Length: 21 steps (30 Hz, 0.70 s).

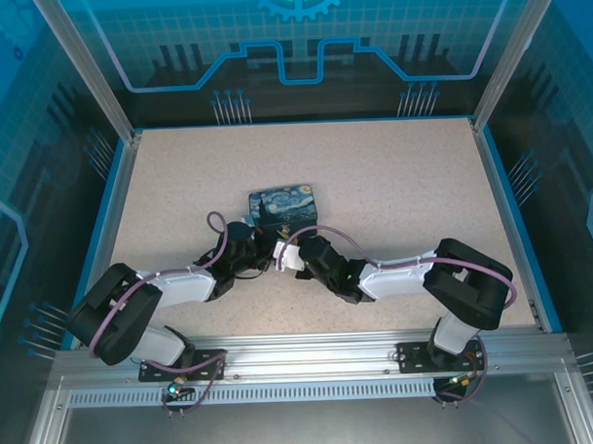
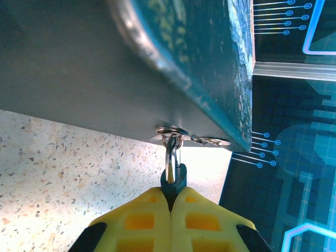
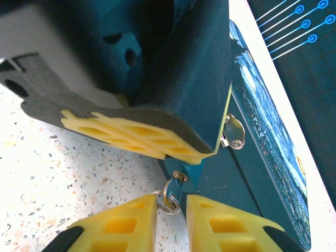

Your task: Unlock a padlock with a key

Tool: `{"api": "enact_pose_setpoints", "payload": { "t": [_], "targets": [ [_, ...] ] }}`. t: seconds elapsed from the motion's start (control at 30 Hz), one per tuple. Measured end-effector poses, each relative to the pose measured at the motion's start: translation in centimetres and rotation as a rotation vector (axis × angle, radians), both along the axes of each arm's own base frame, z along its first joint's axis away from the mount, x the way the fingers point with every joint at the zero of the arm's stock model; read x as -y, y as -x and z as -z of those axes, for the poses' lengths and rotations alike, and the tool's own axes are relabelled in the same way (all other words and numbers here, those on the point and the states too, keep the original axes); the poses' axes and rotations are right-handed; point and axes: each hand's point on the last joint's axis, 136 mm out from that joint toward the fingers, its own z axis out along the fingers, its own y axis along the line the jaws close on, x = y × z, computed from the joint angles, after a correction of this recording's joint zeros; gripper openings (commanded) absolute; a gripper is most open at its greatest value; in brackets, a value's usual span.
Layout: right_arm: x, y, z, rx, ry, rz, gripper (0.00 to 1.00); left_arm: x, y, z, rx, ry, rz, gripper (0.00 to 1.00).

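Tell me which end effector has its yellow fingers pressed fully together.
The left end effector: its fingers meet, pinching the tiny silvery-and-dark metal padlock hooked on the blue starry-print box. The right end effector has its fingers apart.

Your left hand (image 2: 172,196), yellow fingers (image 2: 142,220) together, pinched on the padlock (image 2: 176,181), its shackle (image 2: 170,153) through the hasp (image 2: 184,138) of the blue box (image 2: 210,58), speckled tabletop (image 2: 63,173) below.
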Motion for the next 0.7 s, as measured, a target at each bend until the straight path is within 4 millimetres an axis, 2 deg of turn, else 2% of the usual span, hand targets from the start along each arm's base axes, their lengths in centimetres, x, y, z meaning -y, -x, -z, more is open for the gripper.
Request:
{"api": "enact_pose_setpoints", "payload": {
  "t": [0.4,0.7],
  "targets": [
    [-0.17,-0.63,-0.01,-0.025,-0.067,0.021,0.01,-0.28,-0.29,-0.08,0.001,0.004,-0.02,0.0],
    [-0.13,-1.02,-0.05,-0.153,-0.252,0.119,0.0,-0.43,-0.58,-0.29,0.014,0.003,-0.035,0.0]
  ]
}}
